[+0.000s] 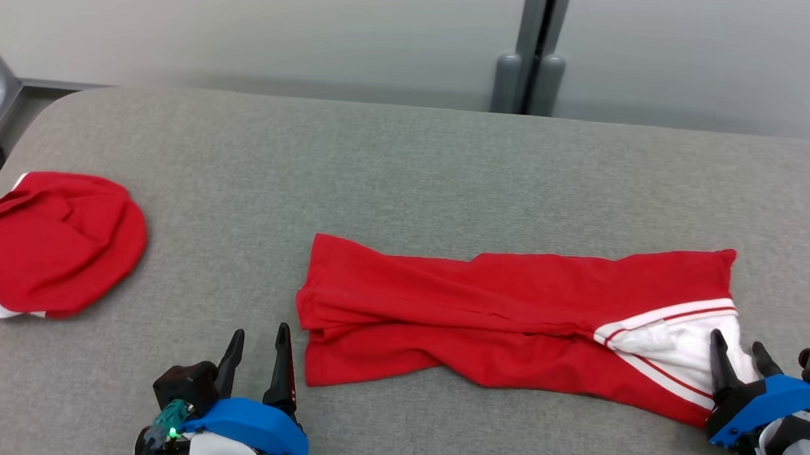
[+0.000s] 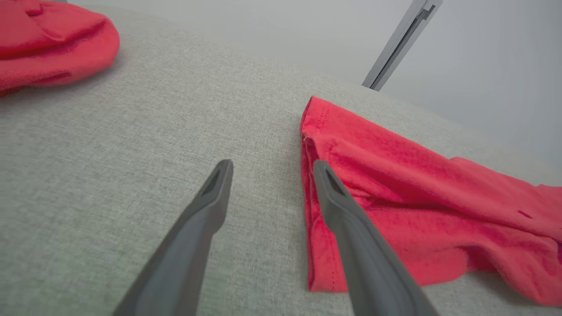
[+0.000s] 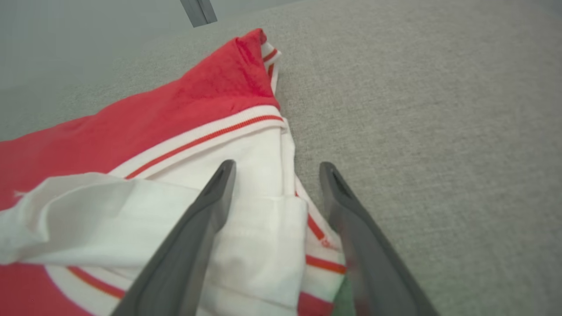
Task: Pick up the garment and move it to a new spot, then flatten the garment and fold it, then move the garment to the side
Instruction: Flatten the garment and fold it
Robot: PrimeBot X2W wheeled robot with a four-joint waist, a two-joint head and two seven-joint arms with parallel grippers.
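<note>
Garment [image 1: 511, 307] is lying toward the front-middle of the grey table [image 1: 408, 166], its long axis running left-right. It's a red piece sitting as a long narrow strip, apparently doubled lengthwise, w/ some wrinkles along the middle. A white part w/ red-striped trim [image 1: 673, 342] is showing at the robot's right end, and the plain hemmed edge is at the left end.

Left pincer [image 1: 261, 332] is sitting low at the strip's left end w/ fingers standing apart, clamping nothing. In the left wrist view one finger [image 2: 338, 197] is overlapping the hem edge and the other is over bare table just beside it. Right pincer [image 1: 737, 341] is sitting at the opposite end, also spread & holding nothing. In the right wrist view one finger is over the white cloth and the other is over the table beside the edge. A second red piece [image 1: 55, 246] is lying bunched at the table's far left, well apart from the strip.

Judgement: the fold step is in hand. The lengthwise fold is looking done, the strip is resting flat-ish, & both arms are bracketing its ends.

Next move is prob. a crosswise fold. That's calling for one pincer to be closing on all layers at its end, not just the top one, then lifting & carrying that end over to meet the other, keeping edges lined up. The loose white flap on the right is looking likely to slip or bunch, so the grip there needs to be catching it too. The move to the side isn't started yet.
</note>
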